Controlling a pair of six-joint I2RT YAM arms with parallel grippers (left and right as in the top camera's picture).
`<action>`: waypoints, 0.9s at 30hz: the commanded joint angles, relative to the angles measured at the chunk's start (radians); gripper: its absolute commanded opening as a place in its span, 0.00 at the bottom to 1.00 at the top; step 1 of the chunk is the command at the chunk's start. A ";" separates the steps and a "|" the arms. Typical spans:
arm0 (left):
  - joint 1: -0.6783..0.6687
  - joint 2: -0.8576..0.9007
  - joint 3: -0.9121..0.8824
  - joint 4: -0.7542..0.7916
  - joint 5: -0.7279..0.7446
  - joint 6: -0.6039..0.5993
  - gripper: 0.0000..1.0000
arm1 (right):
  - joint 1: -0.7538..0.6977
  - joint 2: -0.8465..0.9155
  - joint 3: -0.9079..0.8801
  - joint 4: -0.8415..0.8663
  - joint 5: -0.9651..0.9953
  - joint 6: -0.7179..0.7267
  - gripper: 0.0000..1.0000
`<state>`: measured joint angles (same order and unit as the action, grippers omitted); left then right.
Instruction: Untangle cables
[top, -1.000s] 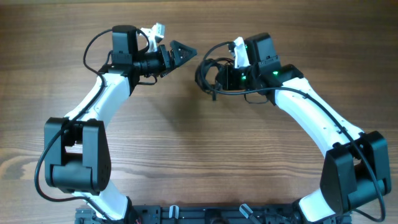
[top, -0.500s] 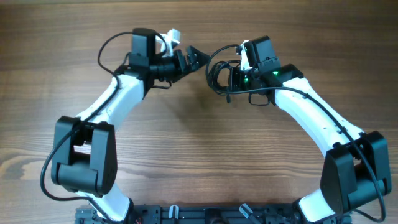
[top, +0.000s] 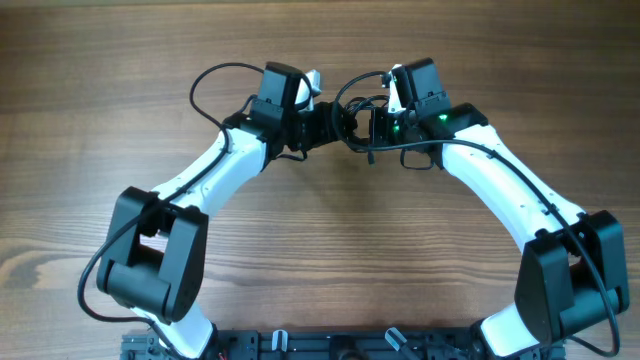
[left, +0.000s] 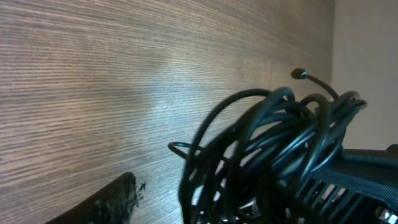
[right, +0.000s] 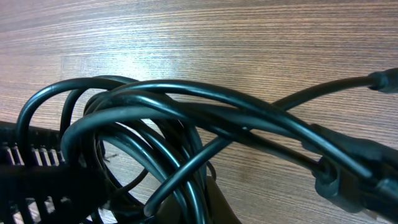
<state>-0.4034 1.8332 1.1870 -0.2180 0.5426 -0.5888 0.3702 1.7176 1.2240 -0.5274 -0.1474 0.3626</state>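
Note:
The cables (top: 353, 108) are a tangled bundle of thin black loops held just above the table at the back centre. My right gripper (top: 373, 128) is shut on the bundle; in the right wrist view the loops (right: 186, 118) drape over its finger (right: 210, 200), and a moulded plug (right: 348, 183) hangs at the right. My left gripper (top: 335, 124) is open and pushed up against the bundle's left side. In the left wrist view the loops (left: 280, 143) fill the space beside its one visible finger (left: 112, 200). A free cable tip (left: 299, 73) sticks up.
The wooden table (top: 320, 250) spreads all round both arms. The two grippers nearly touch at the bundle. The right gripper's ribbed black body (left: 351, 183) shows in the left wrist view. Thicker black arm wires loop over each wrist (top: 215, 75).
My left arm has swung right from the back left until its open gripper reached the bundle. My right gripper moved the bundle slightly right, then stayed still.

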 joint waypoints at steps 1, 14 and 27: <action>-0.014 -0.021 0.005 0.013 -0.018 0.005 0.56 | 0.000 0.011 0.012 0.008 0.020 0.004 0.04; -0.013 -0.024 0.005 0.053 -0.017 -0.086 0.49 | 0.003 0.012 0.012 0.056 0.030 -0.022 0.04; -0.013 -0.063 0.005 0.042 -0.082 -0.101 0.36 | 0.063 0.040 0.012 0.090 0.092 -0.021 0.04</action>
<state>-0.4129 1.8042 1.1870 -0.1806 0.4870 -0.6872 0.4084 1.7439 1.2240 -0.4431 -0.0586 0.3542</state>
